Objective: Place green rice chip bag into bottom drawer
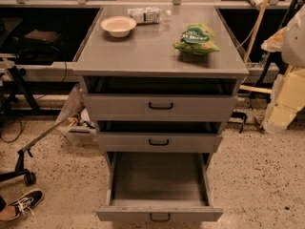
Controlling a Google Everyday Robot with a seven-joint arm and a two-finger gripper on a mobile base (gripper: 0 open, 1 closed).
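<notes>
"When you looked over the scene, what was the biggest thing in front of you?"

"The grey cabinet point(143, 51), square to the camera. Its bottom drawer point(159, 185) was pulled far out with its floor bare. I judged it stood that way so a bag could go straight down into it. The two upper drawers point(124, 106) seemed only a little way out, so they did not overhang the opening."

"And the green rice chip bag point(196, 39)?"

"It lay flat on the cabinet top, toward the right rear and near the right edge, well above the open drawer and behind it. It lay apart from the white bowl point(118, 26) and the water bottle point(147, 15), which sat at the back left, the bottle just behind the bowl. I judged that the space around it left room for a grasp from above."

"Where was your gripper?"

"My gripper was in view at the right edge, beside the cabinet, and it was open. The bag lay untouched, with nothing of mine over it or on it. Judging from that, the pick had not begun."
</notes>
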